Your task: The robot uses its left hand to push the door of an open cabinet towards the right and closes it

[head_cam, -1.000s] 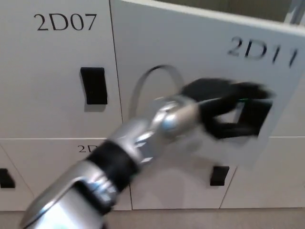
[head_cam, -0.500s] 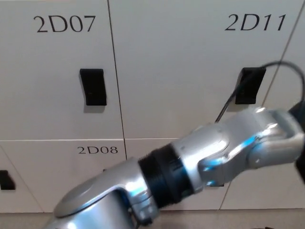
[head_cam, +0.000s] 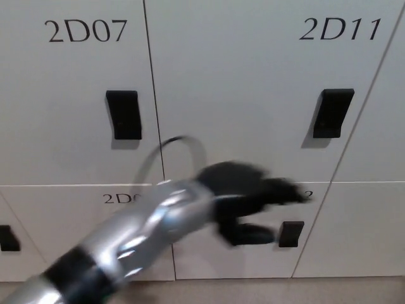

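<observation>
Along the left side stands the door marked 2D07 [head_cam: 73, 95], its black handle [head_cam: 123, 114] near its right edge. From the lower left the silver left arm [head_cam: 126, 237] reaches up — its black left hand [head_cam: 243, 202] is motion-blurred, fingers apart and holding nothing, before the lower doors. Up and to the right, the 2D11 door [head_cam: 253, 82] lies shut, flush with its neighbours — its handle [head_cam: 333, 113] at the right edge.

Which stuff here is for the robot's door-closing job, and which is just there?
For the job: door 2D11, its handle, left hand.
Just there: door 2D07, its handle, lower doors.
</observation>
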Available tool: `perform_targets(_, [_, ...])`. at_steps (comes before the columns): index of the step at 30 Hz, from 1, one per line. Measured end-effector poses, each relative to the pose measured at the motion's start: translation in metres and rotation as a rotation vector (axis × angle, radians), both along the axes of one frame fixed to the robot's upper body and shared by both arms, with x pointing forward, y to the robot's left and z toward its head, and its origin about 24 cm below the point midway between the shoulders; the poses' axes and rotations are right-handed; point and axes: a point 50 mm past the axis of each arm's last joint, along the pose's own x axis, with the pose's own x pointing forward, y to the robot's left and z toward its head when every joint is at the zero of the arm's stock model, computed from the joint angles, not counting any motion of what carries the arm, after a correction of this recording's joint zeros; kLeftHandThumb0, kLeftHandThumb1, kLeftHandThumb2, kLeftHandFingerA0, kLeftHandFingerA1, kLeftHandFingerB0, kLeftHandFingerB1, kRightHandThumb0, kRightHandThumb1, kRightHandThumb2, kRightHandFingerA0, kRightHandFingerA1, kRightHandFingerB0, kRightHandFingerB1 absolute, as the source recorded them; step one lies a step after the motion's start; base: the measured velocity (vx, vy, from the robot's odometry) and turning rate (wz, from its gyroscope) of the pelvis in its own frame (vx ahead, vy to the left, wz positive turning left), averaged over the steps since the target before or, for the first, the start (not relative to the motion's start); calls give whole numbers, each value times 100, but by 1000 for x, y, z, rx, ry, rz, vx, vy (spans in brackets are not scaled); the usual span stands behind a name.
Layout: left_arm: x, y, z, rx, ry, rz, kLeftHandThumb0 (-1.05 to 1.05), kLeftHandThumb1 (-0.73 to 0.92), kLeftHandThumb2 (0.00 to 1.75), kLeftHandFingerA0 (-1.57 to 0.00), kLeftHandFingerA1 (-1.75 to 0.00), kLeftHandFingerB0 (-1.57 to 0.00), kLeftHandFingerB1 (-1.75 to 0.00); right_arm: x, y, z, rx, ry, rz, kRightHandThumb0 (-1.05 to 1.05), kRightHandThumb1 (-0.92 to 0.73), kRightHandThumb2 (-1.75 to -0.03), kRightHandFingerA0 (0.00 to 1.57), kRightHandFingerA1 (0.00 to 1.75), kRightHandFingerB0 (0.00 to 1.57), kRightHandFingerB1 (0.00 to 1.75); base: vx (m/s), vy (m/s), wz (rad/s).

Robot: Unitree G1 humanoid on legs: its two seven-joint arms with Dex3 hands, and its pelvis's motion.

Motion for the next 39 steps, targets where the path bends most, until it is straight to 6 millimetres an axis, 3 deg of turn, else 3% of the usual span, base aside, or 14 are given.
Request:
perform_targets(3, [-4, 58, -34, 24, 111, 190, -68, 92, 69, -30, -32, -21, -29, 0, 1, 0, -2, 2, 11, -56, -91, -67, 24, 33, 21, 30, 0, 0, 0])
perform_targets(5, [-9, 81, -48, 35, 154, 269, -65, 92, 70, -30, -32, -23, -29, 0, 2, 0, -4, 2, 16, -58, -90, -66, 25, 34, 21, 30, 0, 0, 0])
perform_targets(7, [-24, 124, -72, 44, 230, 416, -65, 92, 69, -31, -32, -24, -30, -1, 2, -1, -7, 6, 23, -61, -89, -66, 25, 34, 20, 29, 0, 0, 0])
perform_targets(12, [-58, 182, -101, 24, 318, 647, -66, 92, 69, -29, -32, -23, -29, 0, 3, -1, -9, 7, 29, -61, -89, -66, 24, 33, 19, 29, 0, 0, 0])
perform_targets(17, [-92, 227, -118, -39, 355, 866, -65, 92, 69, -28, -32, -24, -29, -1, 3, -1, -9, 9, 31, -60, -88, -66, 26, 34, 21, 30, 0, 0, 0])
perform_targets(22, [-117, 254, -125, -99, 358, 1021, -65, 92, 69, -29, -31, -25, -29, -2, 2, -1, -12, 12, 31, -60, -87, -65, 26, 34, 21, 30, 0, 0, 0])
perform_targets(23, [-130, 266, -127, -132, 355, 1095, -65, 92, 69, -29, -31, -25, -29, -4, 0, -2, -15, 18, 31, -60, -87, -65, 26, 34, 21, 30, 0, 0, 0])
perform_targets(30, [-159, 290, -130, -224, 332, 1257, -62, 90, 68, -31, -31, -25, -29, -14, -4, -5, -30, 37, 39, -57, -88, -66, 24, 33, 20, 30, 0, 0, 0])
perform_targets(39, [-181, 301, -137, -298, 344, 1384, -63, 91, 67, -29, -32, -23, -30, -13, -4, -4, -38, 36, 54, -55, -88, -66, 26, 34, 21, 31, 0, 0, 0])
